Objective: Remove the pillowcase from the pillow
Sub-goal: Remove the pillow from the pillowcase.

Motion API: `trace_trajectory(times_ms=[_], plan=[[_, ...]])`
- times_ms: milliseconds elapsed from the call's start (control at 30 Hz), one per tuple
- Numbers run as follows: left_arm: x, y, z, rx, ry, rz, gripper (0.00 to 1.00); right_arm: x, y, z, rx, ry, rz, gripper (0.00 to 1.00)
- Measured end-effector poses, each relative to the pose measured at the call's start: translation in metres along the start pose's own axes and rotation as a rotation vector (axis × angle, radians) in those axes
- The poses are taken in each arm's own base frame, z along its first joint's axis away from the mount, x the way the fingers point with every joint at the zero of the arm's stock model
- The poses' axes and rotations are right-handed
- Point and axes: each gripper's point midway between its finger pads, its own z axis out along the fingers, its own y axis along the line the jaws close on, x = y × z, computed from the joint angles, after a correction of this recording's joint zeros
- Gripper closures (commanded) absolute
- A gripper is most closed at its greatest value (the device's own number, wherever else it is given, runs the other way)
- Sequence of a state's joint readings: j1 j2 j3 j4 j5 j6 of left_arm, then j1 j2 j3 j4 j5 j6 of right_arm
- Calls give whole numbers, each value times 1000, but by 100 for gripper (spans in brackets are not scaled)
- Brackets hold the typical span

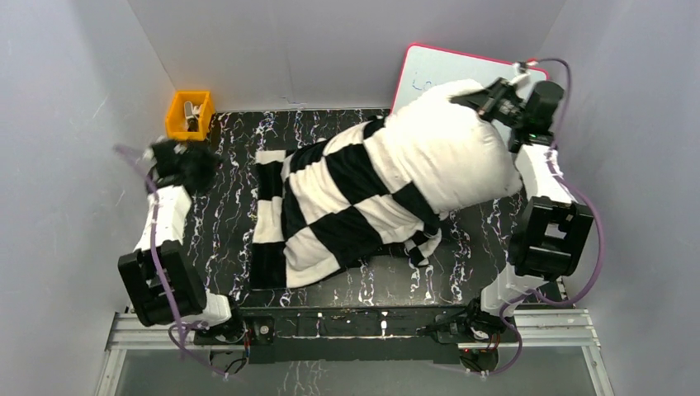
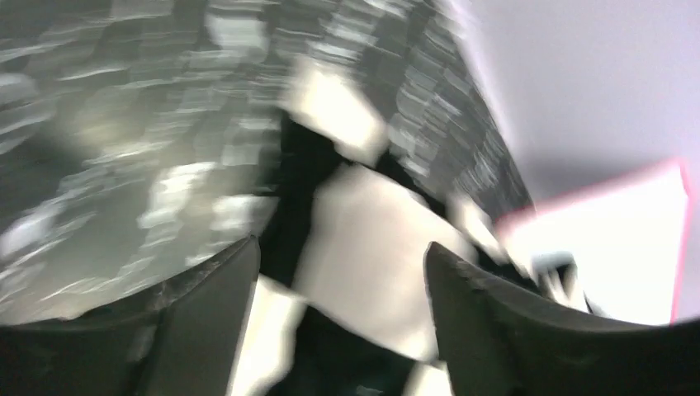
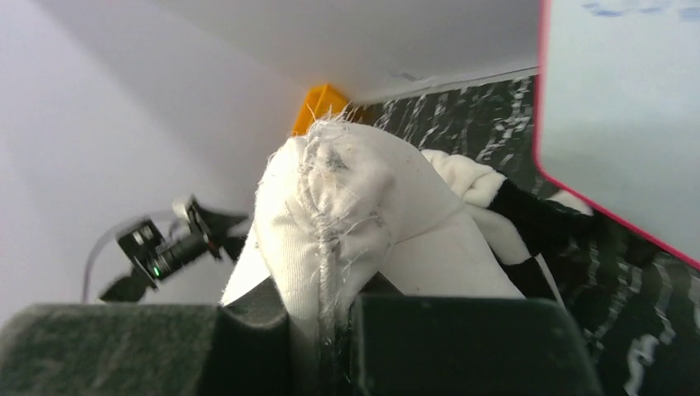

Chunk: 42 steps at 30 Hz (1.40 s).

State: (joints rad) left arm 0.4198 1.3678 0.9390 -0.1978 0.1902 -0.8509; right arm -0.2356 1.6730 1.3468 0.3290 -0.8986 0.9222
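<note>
The plain white pillow lies at the back right, lifted at its far corner. Its near end is still inside the black-and-white checkered pillowcase, which trails flat over the middle of the table. My right gripper is shut on the pillow's frayed seam corner and holds it up. My left gripper is open and empty at the back left, clear of the fabric. Its view is blurred, with the pillowcase showing between the fingers.
An orange bin stands at the back left corner, also in the right wrist view. A white board with a pink rim leans on the back wall behind the pillow. Grey walls close in on three sides.
</note>
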Motion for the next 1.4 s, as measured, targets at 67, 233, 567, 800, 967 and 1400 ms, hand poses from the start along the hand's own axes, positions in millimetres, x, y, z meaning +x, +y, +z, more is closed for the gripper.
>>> trace_trajectory(times_ms=[67,233,567,800,967,1400], plan=[[34,-93,-9,250,81,228,4,22,26,26,-45,62,-65,100],[149,-245,-90,760,223,656,2,86,59,60,-112,216,-124,100],[239,-264,-62,686,247,927,12,131,56,67,-78,337,-109,100],[229,-218,-10,364,179,975,29,133,54,65,-49,354,-134,100],[205,-199,-2,208,82,1006,33,130,56,64,-50,357,-147,100],[75,-89,1,-107,-21,859,32,73,52,4,-50,240,-18,100]])
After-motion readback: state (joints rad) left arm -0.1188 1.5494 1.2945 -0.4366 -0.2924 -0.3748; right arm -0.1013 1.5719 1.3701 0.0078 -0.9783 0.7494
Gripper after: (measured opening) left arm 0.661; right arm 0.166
